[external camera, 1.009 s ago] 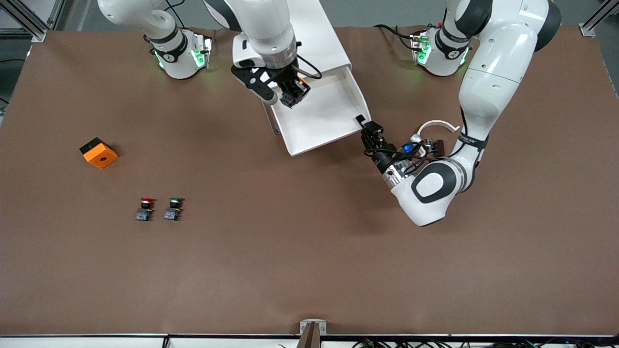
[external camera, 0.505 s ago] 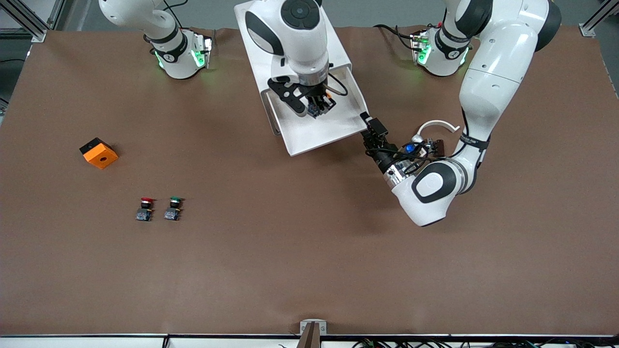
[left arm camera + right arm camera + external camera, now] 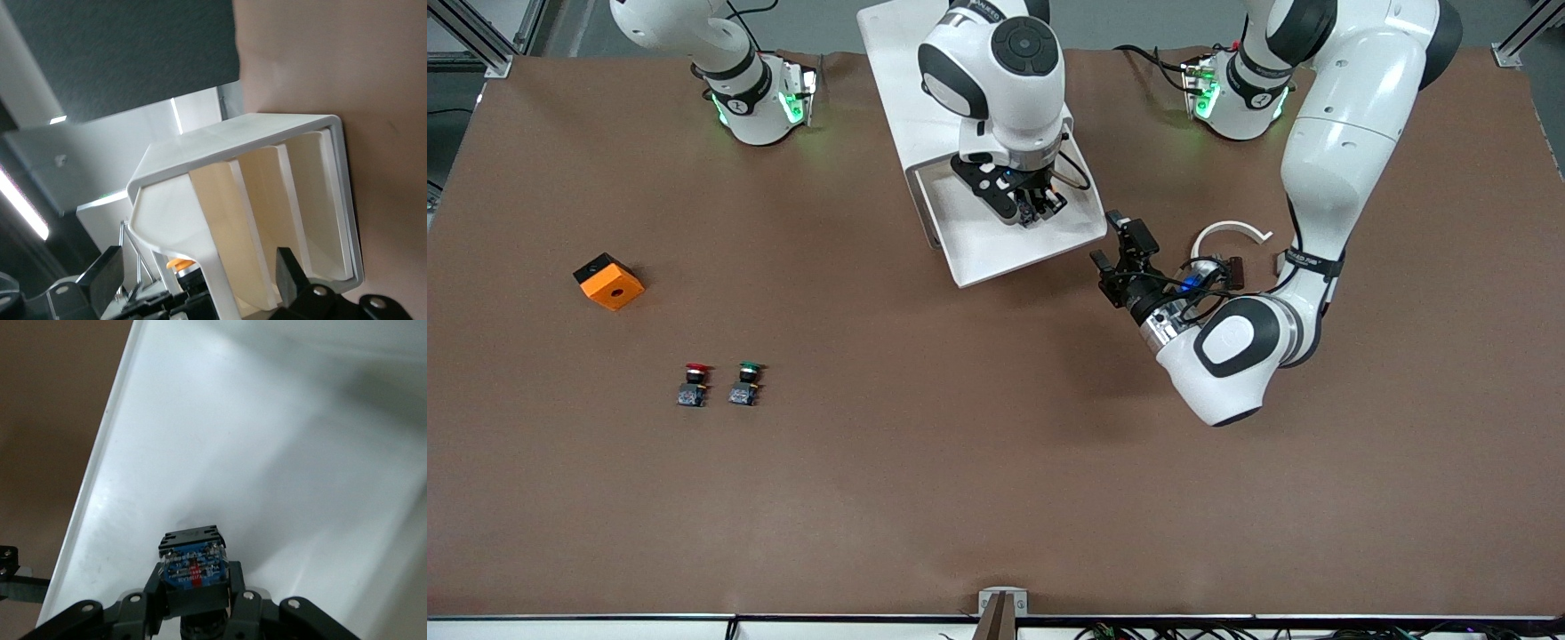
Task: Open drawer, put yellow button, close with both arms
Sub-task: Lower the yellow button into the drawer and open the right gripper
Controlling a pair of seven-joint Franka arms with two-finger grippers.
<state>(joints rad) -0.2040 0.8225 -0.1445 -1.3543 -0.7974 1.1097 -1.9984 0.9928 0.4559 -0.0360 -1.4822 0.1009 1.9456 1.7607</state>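
- Since the earlier frames the right gripper (image 3: 1039, 210) has travelled from the drawer's edge toward the right arm's end to a spot over the middle of the open drawer (image 3: 969, 253), and the left gripper (image 3: 1119, 244) has let go of the drawer's corner and drawn back, its fingers now spread wide.
- The right gripper's fingers are clamped narrow on the yellow button (image 3: 193, 565), held over the white drawer floor; the right wrist view shows the button's black and blue body between the fingers.
- In the left wrist view a sliver of the button's yellow-orange cap shows past the drawer wall.
- The left gripper hovers over the table just beside the drawer's corner at the left arm's end, holding nothing.
- The drawer stands pulled out of the white cabinet (image 3: 894, 71), its front edge nearer the front camera.
- The red-capped button (image 3: 693, 384) and green-capped button (image 3: 746, 383) stand side by side on the table, nearer the front camera and toward the right arm's end.
- An orange block (image 3: 608, 281) lies farther from the camera than the two buttons.
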